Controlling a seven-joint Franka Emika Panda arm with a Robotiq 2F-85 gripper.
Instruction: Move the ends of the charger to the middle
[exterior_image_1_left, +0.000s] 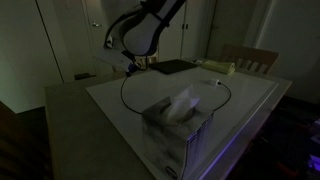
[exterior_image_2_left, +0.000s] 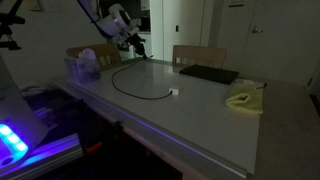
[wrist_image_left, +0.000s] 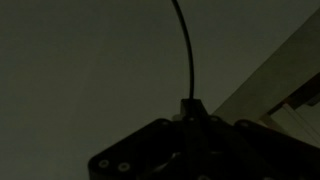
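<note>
At the bottom centre of the wrist view, the end effector (wrist_image_left: 190, 130) has its jaws together, clamped on the dark end (wrist_image_left: 190, 104) of the charger (wrist_image_left: 186, 50). The cable runs straight up the frame from the grip.

Step in hand, by my reading: one end grasped, not yet delivered.

In an exterior view the grip sits at upper left, near the far edge of the bench (exterior_image_2_left: 200, 125), right of the tissue box (exterior_image_2_left: 82, 68). From there the cable loops to the pale plug (exterior_image_2_left: 173, 93), which lies free near centre frame, well apart from the end effector.

The next move calls for drawing the held end toward the middle (exterior_image_2_left: 195, 100), then lowering and releasing it without dragging the plug.
</note>
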